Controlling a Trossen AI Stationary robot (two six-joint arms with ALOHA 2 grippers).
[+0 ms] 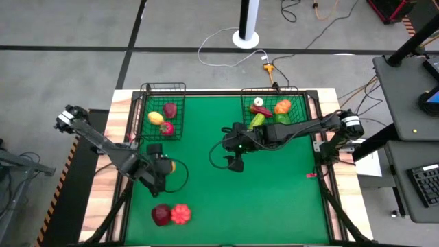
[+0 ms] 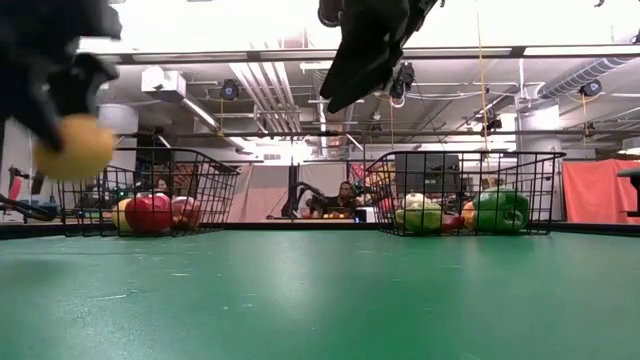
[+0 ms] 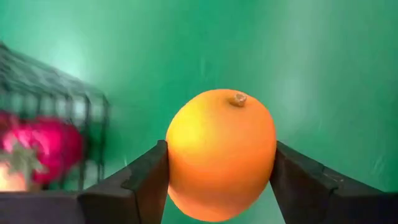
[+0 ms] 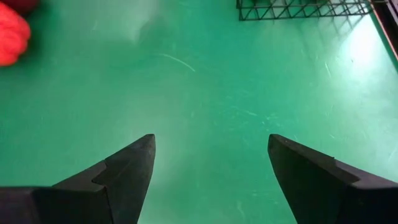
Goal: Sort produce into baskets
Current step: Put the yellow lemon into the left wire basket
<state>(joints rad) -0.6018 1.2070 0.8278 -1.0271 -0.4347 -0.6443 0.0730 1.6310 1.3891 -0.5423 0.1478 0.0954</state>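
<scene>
Item 1: left end effector (image 3: pixel 217 180). I see it raised above the green surface (image 1: pixel 274 185) on the left side, fingers (image 3: pixel 137 186) clamped on either flank of an orange fruit (image 3: pixel 221 152); the low view shows the fruit clear of the surface.

Item 2: right end effector (image 4: pixel 211 168). I see it over the middle of the surface, lifted, fingers spread apart with nothing between them.

Item 3: left basket (image 1: pixel 163 110), black wire, at the far left edge of the surface. I count a yellow piece (image 1: pixel 156 117), a dark maroon piece (image 1: pixel 169 109) and a red piece (image 1: pixel 166 127) inside.

Item 4: right basket (image 1: pixel 271 106), same make, at the far right edge. It holds an orange piece (image 1: pixel 282 107), a white piece (image 1: pixel 258 102), a red piece and green pieces (image 1: pixel 257 121); I cannot tell the kinds.

Item 5: loose produce at the near left of the surface, a dark maroon fruit (image 1: pixel 160 215) touching a ribbed red fruit (image 1: pixel 180 214).
</scene>
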